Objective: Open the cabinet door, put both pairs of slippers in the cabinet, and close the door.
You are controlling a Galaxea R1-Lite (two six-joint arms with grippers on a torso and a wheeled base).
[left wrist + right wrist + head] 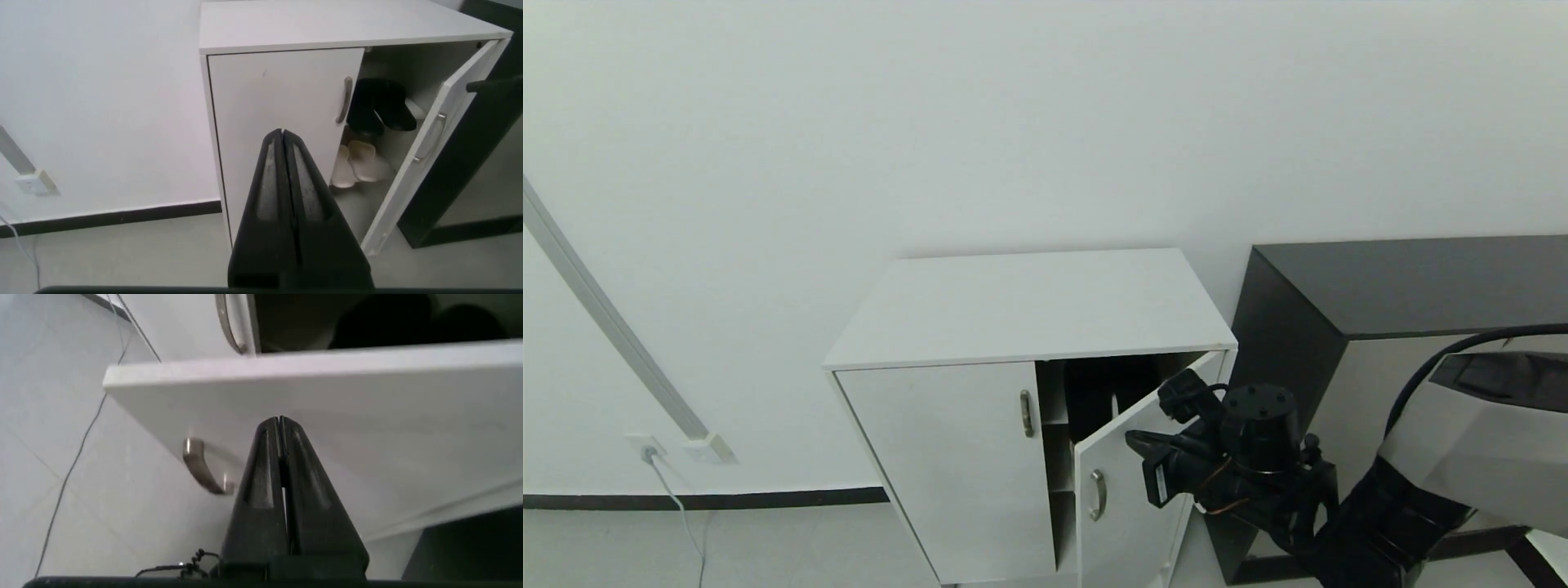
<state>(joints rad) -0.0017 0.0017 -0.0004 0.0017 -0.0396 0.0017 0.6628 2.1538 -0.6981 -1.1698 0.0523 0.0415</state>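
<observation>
Cabinet: white, two-door unit standing against the far wall, with a dark table just beside it on the right. A wall socket with a cable plugged in sits low on the wall, well to the left.

Left door: closed. Right door: partly open, swung out toward the near side, with its metal handle on the outer face.

Contents: black slippers lie on the upper shelf behind the open door. Pale slippers lie on the shelf below them. Both pairs are inside the cabinet.

Right gripper: the fingers are pressed fully together and hold nothing. The tips are at the outer face of the right door, above and to the right of its handle. Whether they actually touch the panel cannot be told.

Left gripper: the fingers are fully closed against each other and hold nothing. It hangs on the near side, well apart from the cabinet and facing the left door.
</observation>
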